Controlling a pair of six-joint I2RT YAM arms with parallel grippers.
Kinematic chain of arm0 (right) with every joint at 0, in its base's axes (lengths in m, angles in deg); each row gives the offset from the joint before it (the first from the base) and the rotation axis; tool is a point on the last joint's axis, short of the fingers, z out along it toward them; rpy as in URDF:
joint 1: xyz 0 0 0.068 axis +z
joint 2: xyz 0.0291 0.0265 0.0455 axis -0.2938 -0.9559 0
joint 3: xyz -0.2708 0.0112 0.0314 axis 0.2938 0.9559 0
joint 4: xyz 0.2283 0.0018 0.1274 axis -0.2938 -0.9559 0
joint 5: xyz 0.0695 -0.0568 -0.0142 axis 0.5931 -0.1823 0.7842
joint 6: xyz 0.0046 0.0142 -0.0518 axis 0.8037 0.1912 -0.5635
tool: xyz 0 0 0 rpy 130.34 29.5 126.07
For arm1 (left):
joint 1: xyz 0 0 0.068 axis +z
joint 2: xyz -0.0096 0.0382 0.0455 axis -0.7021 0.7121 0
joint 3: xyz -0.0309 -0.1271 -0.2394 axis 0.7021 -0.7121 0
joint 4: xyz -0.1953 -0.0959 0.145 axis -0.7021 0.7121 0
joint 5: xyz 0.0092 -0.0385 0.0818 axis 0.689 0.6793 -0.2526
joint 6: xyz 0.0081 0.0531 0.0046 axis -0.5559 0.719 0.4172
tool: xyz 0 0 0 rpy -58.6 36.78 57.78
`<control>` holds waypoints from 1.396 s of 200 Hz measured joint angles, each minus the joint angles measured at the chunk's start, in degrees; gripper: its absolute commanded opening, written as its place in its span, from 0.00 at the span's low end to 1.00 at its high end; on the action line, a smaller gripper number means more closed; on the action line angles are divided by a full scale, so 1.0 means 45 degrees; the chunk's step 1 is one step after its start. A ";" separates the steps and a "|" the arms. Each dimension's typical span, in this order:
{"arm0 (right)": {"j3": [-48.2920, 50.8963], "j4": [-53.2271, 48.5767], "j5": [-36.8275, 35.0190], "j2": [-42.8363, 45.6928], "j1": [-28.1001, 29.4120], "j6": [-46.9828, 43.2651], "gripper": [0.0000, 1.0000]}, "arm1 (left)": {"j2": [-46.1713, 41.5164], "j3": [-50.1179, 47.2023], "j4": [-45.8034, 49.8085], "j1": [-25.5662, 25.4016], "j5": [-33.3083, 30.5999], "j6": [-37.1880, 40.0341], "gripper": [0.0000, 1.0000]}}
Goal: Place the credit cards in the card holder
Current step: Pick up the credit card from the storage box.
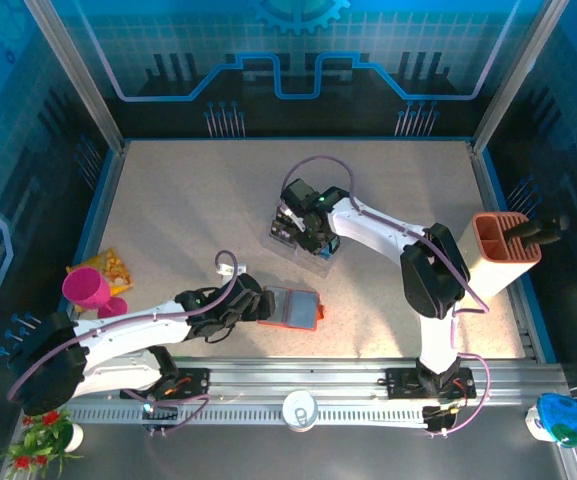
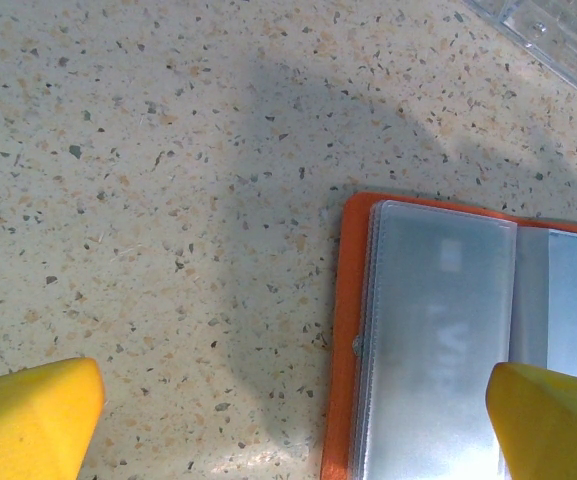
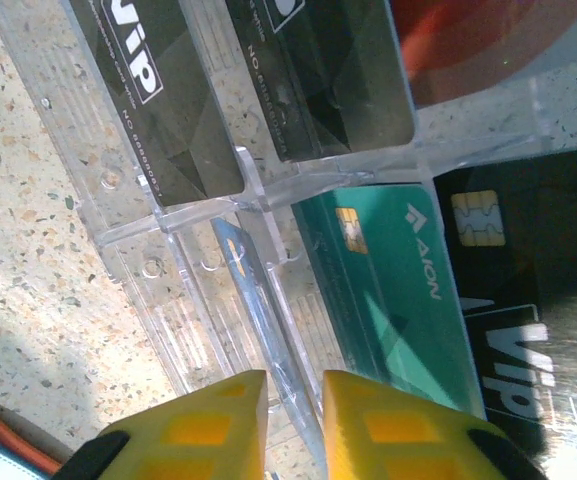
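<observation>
**Card holder** [image 1: 290,307]: orange, open and flat on the desk [image 1: 188,210], grey-blue clear pockets facing up. It lies on the near side of the clear tray [image 1: 290,238], apart from it.

**Cards** [image 3: 158,100]: 3 black, 2 of them marked VIP, and 1 teal card [image 3: 388,290], all lying in the tray's compartments.

**Left fingers** [image 2: 28,420]: spread fully wide and empty, low on the tray's near side. 1 tip is over the card holder's pocket, 1 over bare desk.

**Right fingers** [image 3: 398,430]: over the tray, nearly together, with a thin pale-blue upright edge [image 3: 268,330] between them. Cannot tell whether this is a card or a divider, or whether it is gripped.
</observation>
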 measured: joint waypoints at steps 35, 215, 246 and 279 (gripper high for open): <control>0.0010 0.0005 0.0005 0.0000 0.0000 -0.0019 0.16 | 0.0010 0.0000 0.0000 0.0010 0.0000 0.0000 0.99; 0.0073 -0.0039 0.0743 0.0398 -0.0029 -0.1141 0.00 | 0.0010 0.0175 0.0073 0.0078 0.0005 0.0049 0.99; 0.0068 -0.0131 0.0787 0.1481 -0.0024 -0.1137 0.00 | 0.0010 0.0622 0.0141 0.0083 0.0005 0.0287 0.99; 0.0612 0.0340 0.1268 0.3439 -0.0024 -0.0442 0.00 | 0.0010 0.0986 0.0335 0.0083 0.0000 0.0593 0.99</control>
